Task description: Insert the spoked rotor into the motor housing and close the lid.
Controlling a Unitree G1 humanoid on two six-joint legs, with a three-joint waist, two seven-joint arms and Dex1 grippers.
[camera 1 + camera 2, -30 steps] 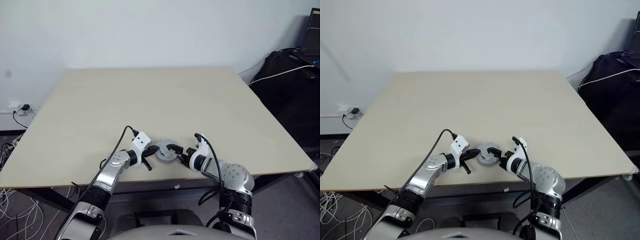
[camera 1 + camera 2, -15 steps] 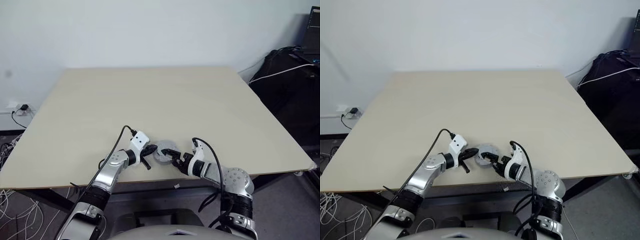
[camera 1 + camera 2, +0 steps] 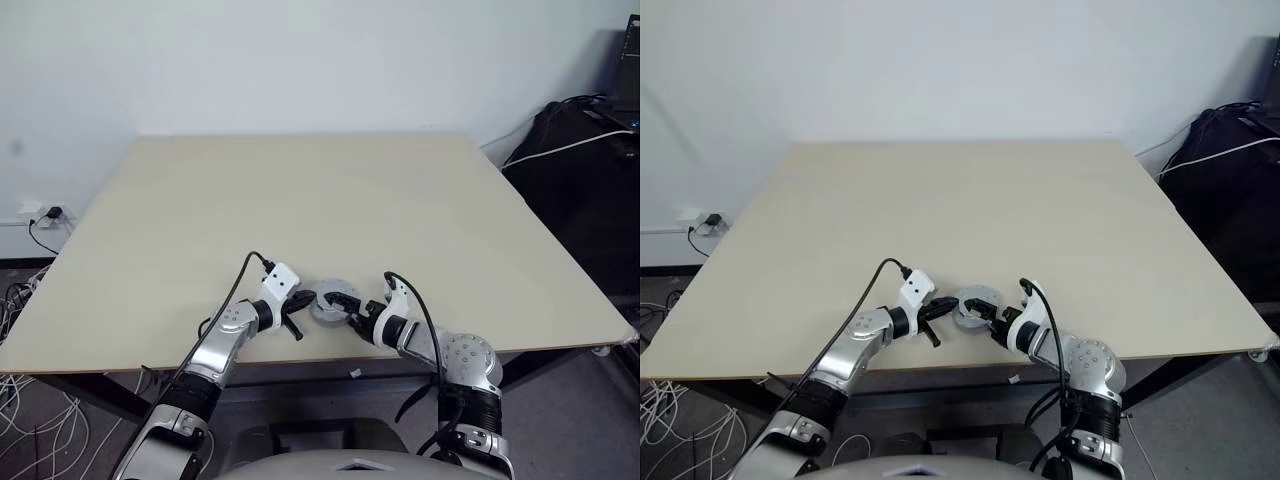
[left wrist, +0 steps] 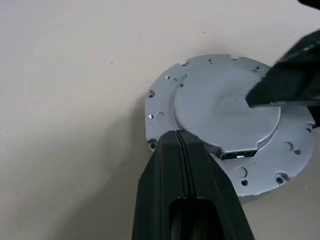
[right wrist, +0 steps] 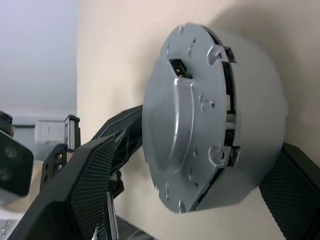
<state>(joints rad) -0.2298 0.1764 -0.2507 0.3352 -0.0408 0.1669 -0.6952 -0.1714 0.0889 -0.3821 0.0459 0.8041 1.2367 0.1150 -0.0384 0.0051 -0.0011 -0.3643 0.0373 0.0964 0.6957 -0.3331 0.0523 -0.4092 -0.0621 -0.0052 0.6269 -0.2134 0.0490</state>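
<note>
Both tools are working at the lower centre of the head views, near the front edge of the pale tabletop [image 3: 320, 190]. Left tool [image 4: 178, 137] is sitting fully closed, its two black fingers pressed together, with the tip resting against the edge of the raised centre plate of the assembled unit. Right tool [image 3: 345, 302] is standing spread wide, its fingers [image 5: 87, 190] lying on either side of the round grey body; whether they are clamping it cannot be told. Lid [image 4: 227, 112], a grey disc with small holes round its flange, is sitting on top of the motor housing [image 5: 255, 100], whose grey side wall is showing in the right wrist view. The unit is lying on the tabletop between the two tools.
</note>
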